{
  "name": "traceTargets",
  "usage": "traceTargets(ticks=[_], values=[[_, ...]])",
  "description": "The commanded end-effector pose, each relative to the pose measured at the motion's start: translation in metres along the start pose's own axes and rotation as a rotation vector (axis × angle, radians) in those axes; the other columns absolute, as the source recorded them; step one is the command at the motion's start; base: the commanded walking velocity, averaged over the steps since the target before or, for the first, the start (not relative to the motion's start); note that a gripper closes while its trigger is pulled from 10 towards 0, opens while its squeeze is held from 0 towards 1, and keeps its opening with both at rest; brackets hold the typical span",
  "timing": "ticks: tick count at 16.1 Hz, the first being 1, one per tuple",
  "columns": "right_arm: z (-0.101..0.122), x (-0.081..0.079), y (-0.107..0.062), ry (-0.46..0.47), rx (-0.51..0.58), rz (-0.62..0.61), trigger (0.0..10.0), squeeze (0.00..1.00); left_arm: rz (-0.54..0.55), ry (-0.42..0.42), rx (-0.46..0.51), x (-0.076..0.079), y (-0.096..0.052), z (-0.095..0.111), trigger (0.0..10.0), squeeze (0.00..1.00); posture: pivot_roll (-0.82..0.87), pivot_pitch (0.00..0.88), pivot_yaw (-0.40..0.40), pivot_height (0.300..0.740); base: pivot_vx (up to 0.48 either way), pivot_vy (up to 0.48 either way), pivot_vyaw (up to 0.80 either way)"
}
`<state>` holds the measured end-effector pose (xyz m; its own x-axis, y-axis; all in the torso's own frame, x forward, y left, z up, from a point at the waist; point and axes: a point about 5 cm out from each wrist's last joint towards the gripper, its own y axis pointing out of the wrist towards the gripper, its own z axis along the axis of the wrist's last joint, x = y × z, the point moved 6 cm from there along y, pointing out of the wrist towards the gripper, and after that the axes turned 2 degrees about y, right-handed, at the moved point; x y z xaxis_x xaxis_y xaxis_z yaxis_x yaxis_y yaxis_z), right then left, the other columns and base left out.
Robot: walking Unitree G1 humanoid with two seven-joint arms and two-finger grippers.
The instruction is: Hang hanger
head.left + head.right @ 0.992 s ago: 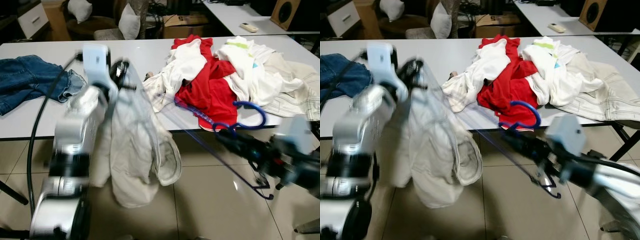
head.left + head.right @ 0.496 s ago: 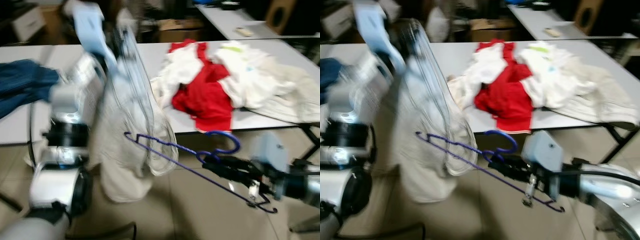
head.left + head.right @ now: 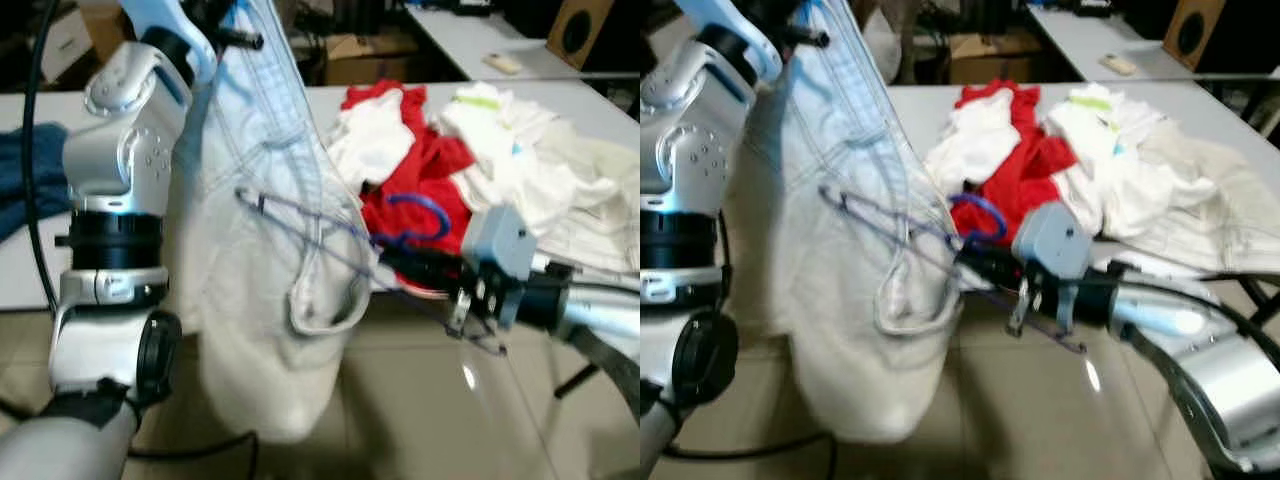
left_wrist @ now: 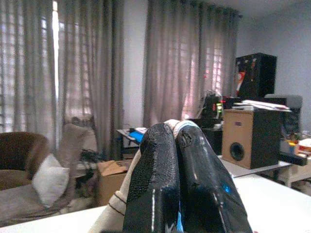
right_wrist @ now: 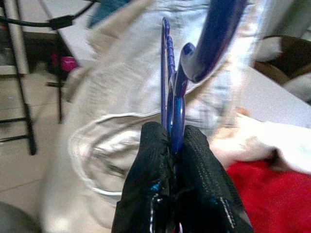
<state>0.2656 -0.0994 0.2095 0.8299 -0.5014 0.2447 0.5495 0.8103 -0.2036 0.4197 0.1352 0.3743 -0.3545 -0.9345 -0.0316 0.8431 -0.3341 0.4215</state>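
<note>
Hanger point(image 3: 330, 232), pinched in the right tool point(image 5: 176, 141), has swung to 9 o'clock in front of the cream garment point(image 3: 270, 300); left tool point(image 4: 177, 145), clamped on cloth, lifted it: not yet threaded

White table point(image 3: 330, 100) with red-and-white clothes pile point(image 3: 470, 160), blue jeans point(image 3: 30, 180).

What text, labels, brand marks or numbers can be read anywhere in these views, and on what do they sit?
No readable text in any view.
White garment held up by the left gripper: no print or tag legible.
Blue hanger in the right gripper: no marking.
Clothes pile on the table: green and blue patches, too blurred to read.
Black cabinet: coloured stickers, too small to read.
</note>
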Motion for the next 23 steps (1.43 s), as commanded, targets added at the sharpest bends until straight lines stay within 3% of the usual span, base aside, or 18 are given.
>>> traceTargets(ticks=[1,6,11,14,16,17,20,22,23], values=[[0.002,0.007,0.004,-0.016,0.007,-0.027,10.0,0.0,-0.035,0.012,0.063,0.011,0.005,0.021,10.0,0.0,-0.13,0.0,0.018,0.74,0.364,0.0,0.0],[0.006,0.018,0.013,-0.036,0.025,-0.057,10.0,0.0,-0.05,0.002,0.079,0.015,0.005,0.026,10.0,0.0,-0.12,0.0,0.012,0.74,0.362,0.0,0.0],[0.008,0.011,0.017,-0.009,0.044,-0.005,10.0,0.0,-0.065,0.013,0.081,0.02,0.012,0.032,10.0,0.0,-0.12,0.0,0.013,0.74,0.201,0.0,0.0],[0.003,0.003,0.021,-0.012,0.006,0.063,10.0,0.0,-0.125,0.027,0.107,0.033,0.015,0.041,10.0,0.0,-0.12,0.0,0.011,0.74,0.0,0.0,0.0],[-0.001,0.014,0.029,-0.017,-0.027,0.042,10.0,0.0,-0.167,0.03,0.125,0.042,0.015,0.048,10.0,0.0,-0.12,0.0,0.008,0.74,0.0,0.0,0.0],[-0.005,0.041,0.043,-0.024,-0.084,-0.022,10.0,0.0,-0.213,0.016,0.156,0.051,0.016,0.06,10.0,0.0,-0.11,0.0,0.005,0.74,0.0,0.0,0.0],[-0.005,0.072,0.054,-0.03,-0.13,-0.102,10.0,0.0,-0.242,0.009,0.191,0.056,0.018,0.073,10.0,0.0,-0.1,0.0,0.002,0.74,0.0,0.0,0.0],[0.019,0.144,0.06,-0.146,-0.136,-0.341,10.0,0.0,-0.265,0.004,0.273,0.06,0.021,0.098,10.0,0.0,-0.1,0.0,0.002,0.74,0.0,0.0,0.0],[0.027,0.155,0.06,-0.162,-0.117,-0.388,10.0,0.0,-0.265,0.005,0.29,0.06,0.021,0.103,10.0,0.0,-0.1,0.0,0.002,0.74,0.0,0.0,0.0]])
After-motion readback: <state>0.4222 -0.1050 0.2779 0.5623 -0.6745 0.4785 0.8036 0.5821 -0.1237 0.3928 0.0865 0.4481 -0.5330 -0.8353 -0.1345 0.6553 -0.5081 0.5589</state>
